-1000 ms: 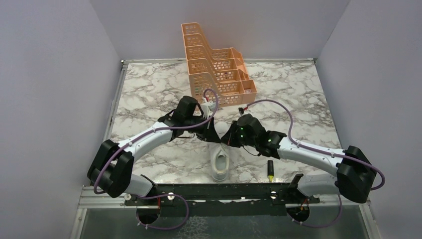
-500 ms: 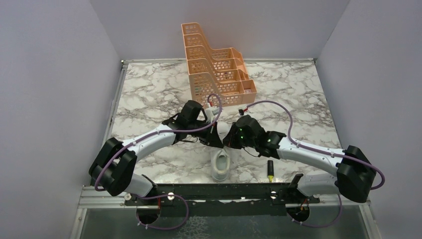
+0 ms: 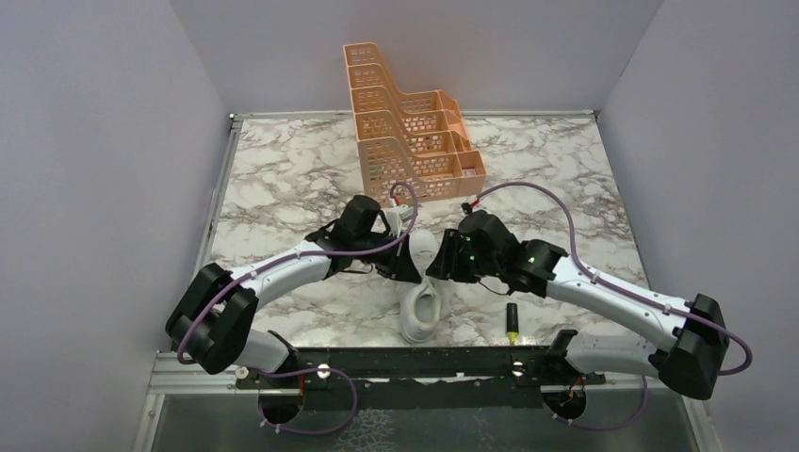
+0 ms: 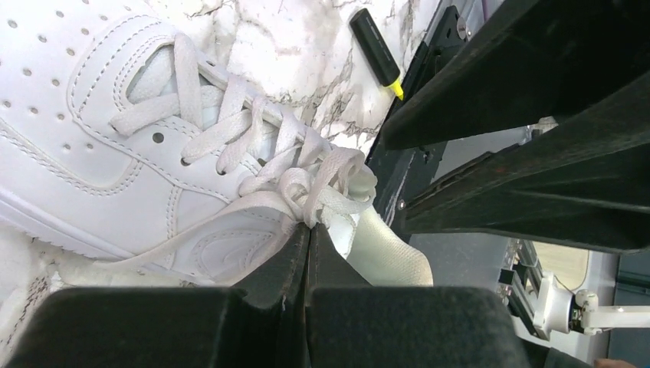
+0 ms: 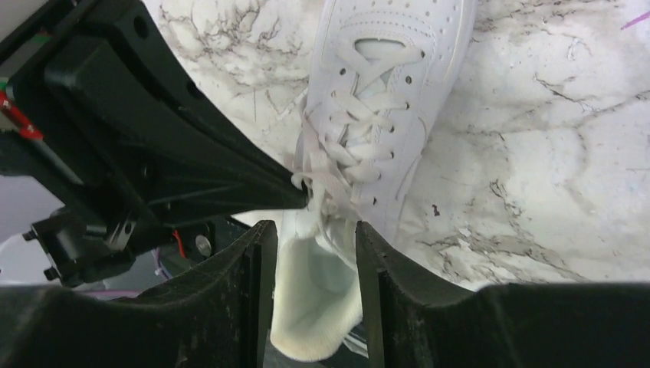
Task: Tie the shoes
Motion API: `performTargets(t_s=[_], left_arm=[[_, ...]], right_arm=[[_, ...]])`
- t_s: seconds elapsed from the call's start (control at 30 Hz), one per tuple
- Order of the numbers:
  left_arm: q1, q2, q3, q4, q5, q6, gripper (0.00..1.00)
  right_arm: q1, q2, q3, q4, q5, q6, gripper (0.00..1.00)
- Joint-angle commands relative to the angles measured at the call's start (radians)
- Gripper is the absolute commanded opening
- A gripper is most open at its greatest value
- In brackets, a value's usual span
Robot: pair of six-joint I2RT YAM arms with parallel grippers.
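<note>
Left tool (image 4: 308,234) tight on 1 sneaker's (image 4: 92,146) lace (image 4: 310,184)

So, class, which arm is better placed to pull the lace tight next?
Left, probably. The left hand is shut on the lace near the shoe's tongue; the right hand hangs open, holding nothing.

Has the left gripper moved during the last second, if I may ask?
Yes: the left gripper, shut on a lace, has pulled slightly away from the orange rack, downward in the top view.
</note>
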Motion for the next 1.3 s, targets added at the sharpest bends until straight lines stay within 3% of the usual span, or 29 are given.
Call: performTargets(t_s=[0.0, 0.07, 0.2, 0.4, 0.63, 0.97, 1.27], left_arm=[[-0.017, -0.024, -0.031, -0.009, 0.004, 0.007, 0.00], [-0.017, -0.033, -0.024, -0.005, 0.003, 0.005, 0.00], [-0.017, -0.040, -0.013, -0.005, 0.002, 0.003, 0.00], [-0.017, -0.046, -0.028, -0.009, 0.007, 0.008, 0.00], [-0.019, -0.059, -0.043, -0.010, -0.005, 0.018, 0.00], [-0.018, -0.056, -0.028, -0.009, -0.004, 0.015, 0.00], [-0.018, -0.072, -0.041, -0.010, -0.005, 0.002, 0.00]], right_arm=[[0.001, -0.043, 0.025, -0.116, -0.044, -0.059, 0.48], [-0.005, -0.059, 0.001, -0.074, -0.050, -0.055, 0.47], [-0.118, -0.063, -0.051, 0.112, -0.216, -0.165, 0.45], [-0.404, 0.106, -0.005, 0.245, -0.656, -0.344, 0.40], [-0.418, 0.284, 0.104, 0.211, -0.897, -0.548, 0.33], [-0.418, 0.312, 0.046, 0.215, -0.980, -0.605, 0.29], [-0.407, 0.354, 0.037, 0.210, -0.951, -0.623, 0.25]])
